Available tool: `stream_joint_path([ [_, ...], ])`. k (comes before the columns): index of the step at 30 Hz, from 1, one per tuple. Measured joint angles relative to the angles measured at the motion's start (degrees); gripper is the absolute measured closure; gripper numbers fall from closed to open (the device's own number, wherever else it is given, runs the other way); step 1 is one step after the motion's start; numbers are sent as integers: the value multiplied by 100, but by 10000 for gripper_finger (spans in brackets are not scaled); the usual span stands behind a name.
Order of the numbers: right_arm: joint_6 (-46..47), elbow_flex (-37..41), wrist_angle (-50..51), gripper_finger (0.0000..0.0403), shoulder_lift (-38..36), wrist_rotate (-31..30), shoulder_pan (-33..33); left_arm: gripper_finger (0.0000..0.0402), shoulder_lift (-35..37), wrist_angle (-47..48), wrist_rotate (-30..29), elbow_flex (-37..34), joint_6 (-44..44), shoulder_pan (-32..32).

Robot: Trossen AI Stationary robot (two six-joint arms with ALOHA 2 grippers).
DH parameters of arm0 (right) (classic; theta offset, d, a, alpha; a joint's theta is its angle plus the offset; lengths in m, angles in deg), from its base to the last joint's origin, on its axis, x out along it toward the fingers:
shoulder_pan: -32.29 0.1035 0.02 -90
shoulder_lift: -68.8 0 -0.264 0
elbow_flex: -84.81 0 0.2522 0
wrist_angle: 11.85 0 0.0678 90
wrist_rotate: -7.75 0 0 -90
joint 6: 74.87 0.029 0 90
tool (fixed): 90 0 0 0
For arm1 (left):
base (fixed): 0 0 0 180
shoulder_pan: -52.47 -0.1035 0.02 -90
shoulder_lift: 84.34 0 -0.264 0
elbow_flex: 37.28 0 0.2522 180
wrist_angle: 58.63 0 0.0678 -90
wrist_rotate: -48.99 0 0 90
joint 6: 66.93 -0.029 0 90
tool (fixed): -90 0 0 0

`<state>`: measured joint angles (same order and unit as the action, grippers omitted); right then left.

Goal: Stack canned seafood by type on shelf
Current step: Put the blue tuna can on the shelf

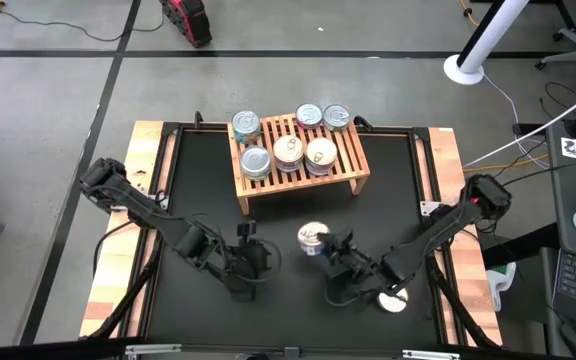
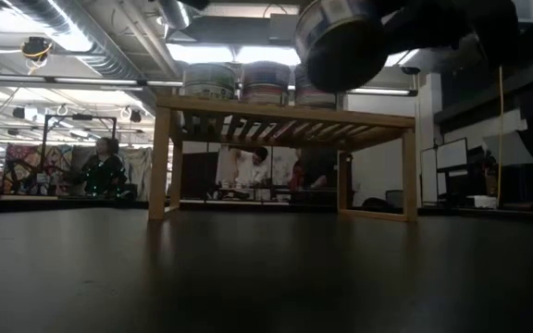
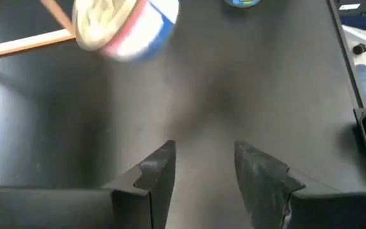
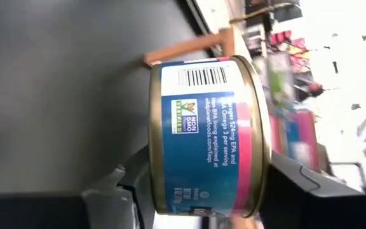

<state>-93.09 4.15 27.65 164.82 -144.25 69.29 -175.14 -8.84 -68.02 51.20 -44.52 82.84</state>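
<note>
**Right gripper holds one tin in front of the rack**

You see the low light-wood shelf with the slatted top (image 1: 353,172) standing at the far side of the black tabletop (image 1: 198,190). On the shelf rest six flat round tins (image 1: 291,152): three in the back row and three in the front row, close together.

In front of the shelf, the right gripper (image 4: 202,184) pinches a blue and pink labelled round tin with a cream lid (image 1: 313,239) between its two dark fingers (image 4: 116,187). In the low view this tin (image 2: 339,39) hangs above the table, higher than the shelf top, and it covers part of the tins on the rack.

The left gripper (image 3: 203,168) is also in front of the shelf, to the left of the held tin. Its fingers (image 3: 157,172) are spread apart with nothing between them, over bare tabletop.

One more tin with a white lid (image 1: 395,301) lies on the table near the right arm, further from the shelf.

Behind the shelf, in the room, you can see people (image 2: 105,166) at a distance.
</note>
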Motion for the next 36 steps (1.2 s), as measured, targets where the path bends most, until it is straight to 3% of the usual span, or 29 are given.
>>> stream_joint_path([
  [7, 564, -2, 1475, 212, -680, -606, -104, 247, 270, 419, -4, 0, 173, 0],
  [19, 2461, 2, 4302, 210, -1326, -598, -940, 246, 264, 414, -3, -2, 166, 0],
  [29, 2424, 2, 4393, 208, -1326, -576, -2275, 246, 263, 411, -4, -4, 164, 0],
  [36, 1856, 2, 3789, 205, -1326, -10, -2934, 246, 261, 409, -4, -4, 105, 0],
])
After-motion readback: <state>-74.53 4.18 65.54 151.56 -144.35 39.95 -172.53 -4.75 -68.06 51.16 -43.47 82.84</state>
